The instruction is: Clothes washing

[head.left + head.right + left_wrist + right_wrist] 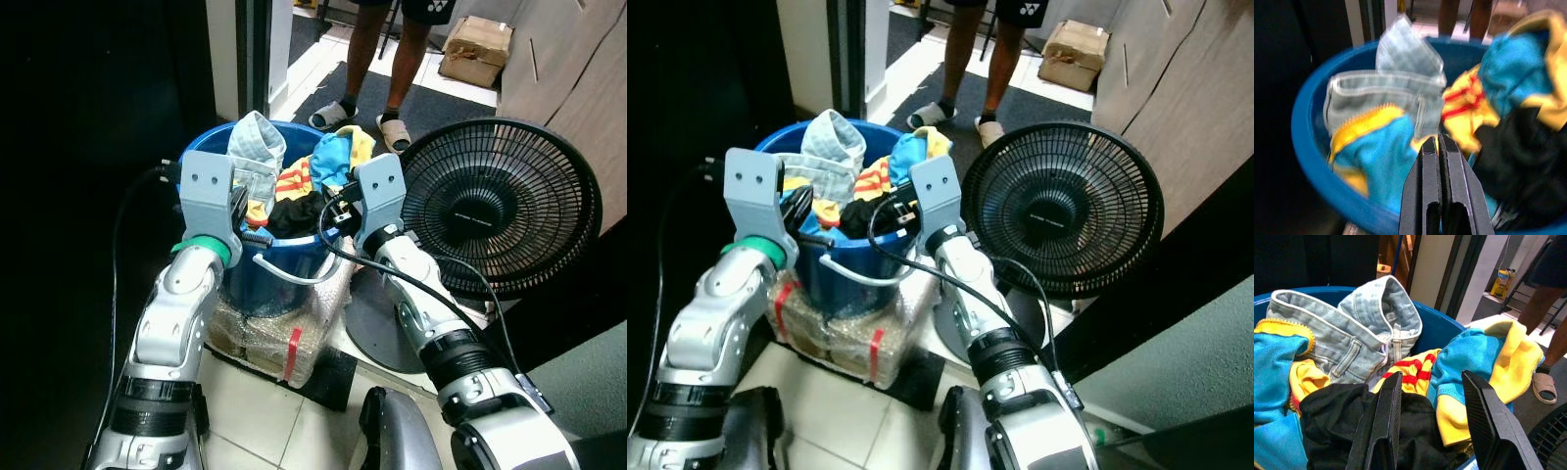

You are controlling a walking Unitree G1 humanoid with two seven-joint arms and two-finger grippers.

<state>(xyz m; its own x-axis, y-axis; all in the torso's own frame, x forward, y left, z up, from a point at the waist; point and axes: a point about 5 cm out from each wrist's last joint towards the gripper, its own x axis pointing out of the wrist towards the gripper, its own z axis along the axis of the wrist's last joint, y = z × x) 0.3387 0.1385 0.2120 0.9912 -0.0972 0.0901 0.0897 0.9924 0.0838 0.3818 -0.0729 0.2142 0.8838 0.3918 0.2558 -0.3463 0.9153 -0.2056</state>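
A blue bucket (284, 262) holds a heap of clothes: pale denim jeans (1352, 333) at the back, a black garment (1337, 416) in front, a yellow cloth with red stripes (1410, 367) and a blue-and-yellow garment (1474, 357). My left gripper (1438, 142) hovers just over the bucket's near left side, fingers shut together with nothing between them, above another blue-and-yellow cloth (1376, 147). My right gripper (1432, 377) stands open over the black garment and the striped cloth, at the bucket's right side (333, 211).
The bucket rests on a bubble-wrapped bundle (274, 328) on the tiled floor. A black floor fan (500, 206) stands close to my right arm. A person's legs in sandals (392, 59) stand beyond the bucket, near a cardboard box (477, 47). Dark wall lies to the left.
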